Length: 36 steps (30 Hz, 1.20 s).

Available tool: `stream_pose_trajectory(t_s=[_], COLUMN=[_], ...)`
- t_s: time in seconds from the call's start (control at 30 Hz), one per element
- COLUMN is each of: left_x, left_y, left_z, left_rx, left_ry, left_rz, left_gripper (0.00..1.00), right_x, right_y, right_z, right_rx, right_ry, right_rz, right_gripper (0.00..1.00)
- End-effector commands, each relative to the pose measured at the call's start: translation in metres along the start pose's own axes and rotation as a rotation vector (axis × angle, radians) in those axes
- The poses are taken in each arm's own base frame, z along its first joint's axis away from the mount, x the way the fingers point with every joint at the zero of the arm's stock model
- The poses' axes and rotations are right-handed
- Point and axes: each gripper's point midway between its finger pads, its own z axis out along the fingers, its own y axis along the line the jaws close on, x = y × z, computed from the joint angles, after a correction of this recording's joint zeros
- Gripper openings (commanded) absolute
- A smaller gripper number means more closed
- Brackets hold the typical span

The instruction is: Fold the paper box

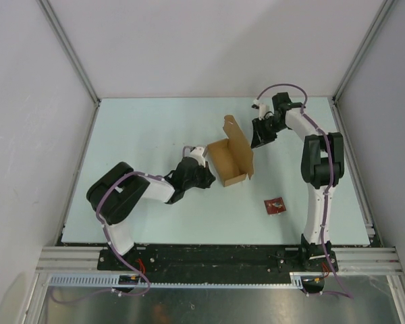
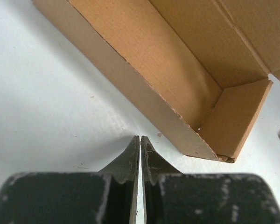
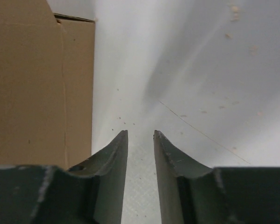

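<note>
Brown cardboard on a pale mint top, with black-and-white arms.

The paper box point(image 1: 231, 162) is plain brown, and fine corrugated ribbing shows on its inner walls. The table point(image 1: 155, 135) under it is pale mint green with faint dark specks. To the right of the box lies a small red square packet point(image 1: 275, 204) with a pale mark at its centre. The left gripper point(image 2: 140, 142) and right gripper point(image 3: 140, 135) are black, with scuffed dark grey fingers point(image 3: 113, 158).
</note>
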Motion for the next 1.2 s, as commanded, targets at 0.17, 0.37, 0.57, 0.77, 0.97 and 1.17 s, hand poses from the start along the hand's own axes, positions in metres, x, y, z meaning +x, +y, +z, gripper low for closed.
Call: stream_pose_trajectory(t_s=[0.17,0.37,0.57,0.77,0.97,1.17], left_x=[-0.022,-0.020,-0.019,-0.017,-0.013,-0.005], left_y=[-0.019,-0.024,-0.032,-0.039,-0.050,-0.063], left_z=[0.005,0.007,0.011,0.013,0.013,0.009], left_rx=[0.073,0.092,0.110,0.126,0.148,0.172], left_ry=[-0.054,-0.048,-0.047,-0.041,-0.032,-0.020], left_rz=[0.000,0.002,0.010,0.016,0.027,0.042], left_gripper=[0.07,0.07,0.07,0.07,0.07,0.07], right_x=[-0.003,0.005,0.010,0.018,0.029,0.047], right_y=[0.016,0.029,0.045,0.053,0.063,0.077], right_z=[0.033,0.045,0.047,0.051,0.049,0.043], right_rx=[-0.036,-0.058,-0.085,-0.106,-0.148,-0.184], right_ry=[0.034,0.067,0.076,0.098,0.130,0.172], right_rz=[-0.064,-0.081,-0.110,-0.154,-0.221,-0.314], right_gripper=[0.21,0.15,0.12,0.12,0.12,0.12])
